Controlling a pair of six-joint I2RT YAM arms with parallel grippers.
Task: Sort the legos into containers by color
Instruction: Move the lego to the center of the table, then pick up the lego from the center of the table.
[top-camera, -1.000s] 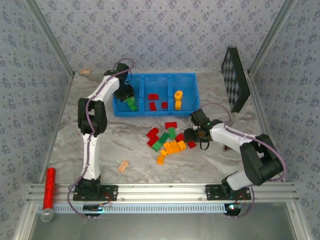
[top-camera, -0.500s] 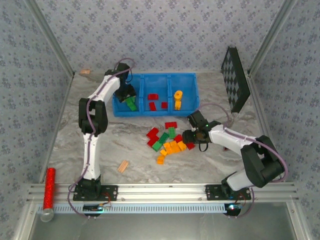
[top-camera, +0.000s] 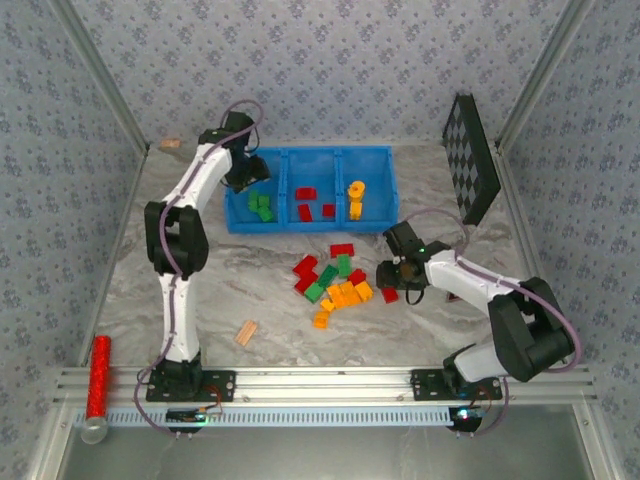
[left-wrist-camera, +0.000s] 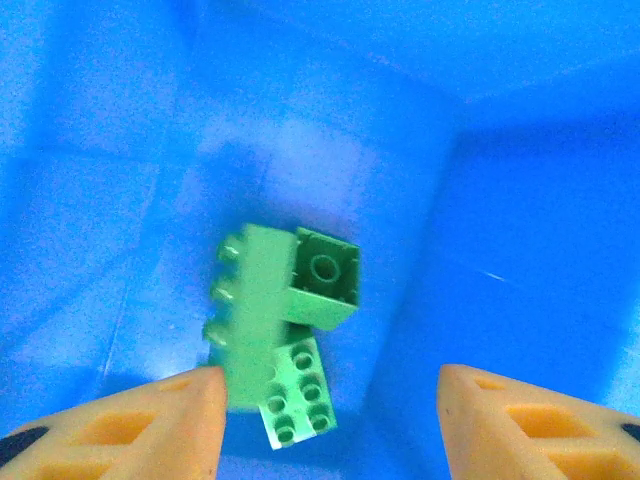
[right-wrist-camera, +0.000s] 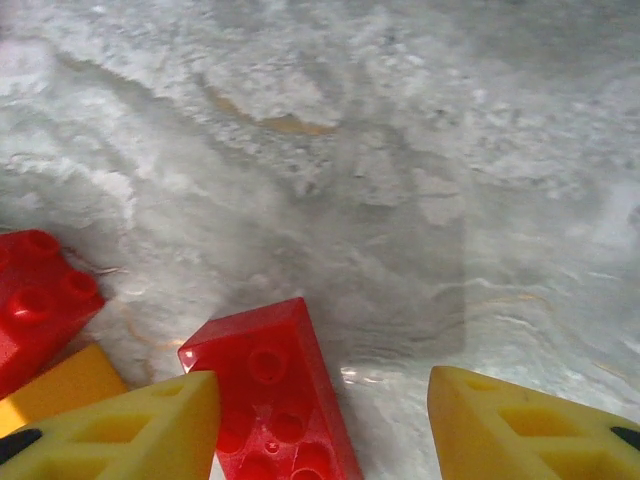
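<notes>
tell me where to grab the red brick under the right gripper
Take the red brick across its two long side walls, coming straight down. It lies flat, studs up, on the table, so its narrow width suits the jaws. It sits off-centre under the right gripper, by one finger, so shift over first.

Bin (top-camera: 335, 227): on the table (top-camera: 230, 270), 12 o'clock of the loose pile (top-camera: 335, 282); 3 compartments side by side.
Left compartment (top-camera: 238, 215): clump of 3 bricks (left-wrist-camera: 265, 320), touching; left gripper (top-camera: 247, 180) above.
Middle compartment (top-camera: 322, 178): 3 separate bricks (top-camera: 305, 212).
Right compartment (top-camera: 378, 200): 1 upright stack (top-camera: 356, 198).
Right gripper (top-camera: 393, 283): 3 o'clock of the pile; lone brick (right-wrist-camera: 275, 390) between its fingers, on the table.
Wooden block (top-camera: 246, 333): 8 o'clock of the pile.
Cylinder (top-camera: 98, 385): farther along 8 o'clock, near-left corner.
Board (top-camera: 470, 160): 2 o'clock, by the right wall.
</notes>
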